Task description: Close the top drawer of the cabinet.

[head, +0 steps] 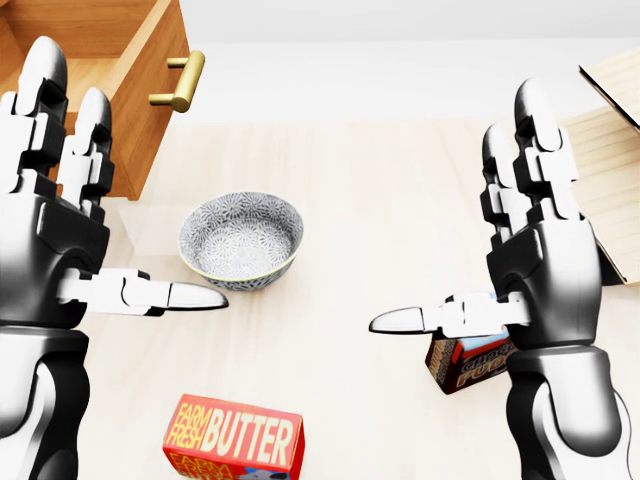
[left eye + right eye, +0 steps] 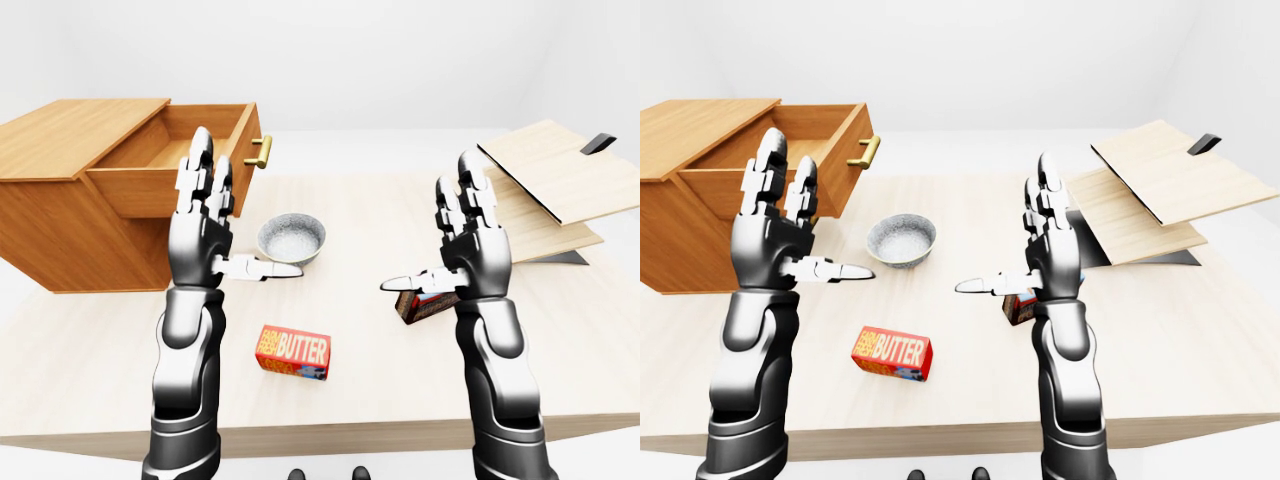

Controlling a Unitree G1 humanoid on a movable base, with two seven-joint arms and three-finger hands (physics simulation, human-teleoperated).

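Closing the top drawer (image 2: 190,165) well calls, I judge, for the left hand (image 2: 205,225) to set a flat palm on the drawer's face beside the brass handle (image 2: 259,151) and push straight along its slide, so it does not skew or jam. Nearest the robot, a butter box (image 2: 293,352) lies on the table (image 2: 330,400). Both forearms rise upright, the left hand and right hand (image 2: 470,240) held with fingers spread upward and thumbs pointing inward, gripping nothing. Behind the right hand sits a small dark box (image 1: 465,362); a patterned bowl (image 1: 241,240) rests near the left thumb. Farther left, the cabinet (image 2: 60,200) stands with its drawer pulled well out.
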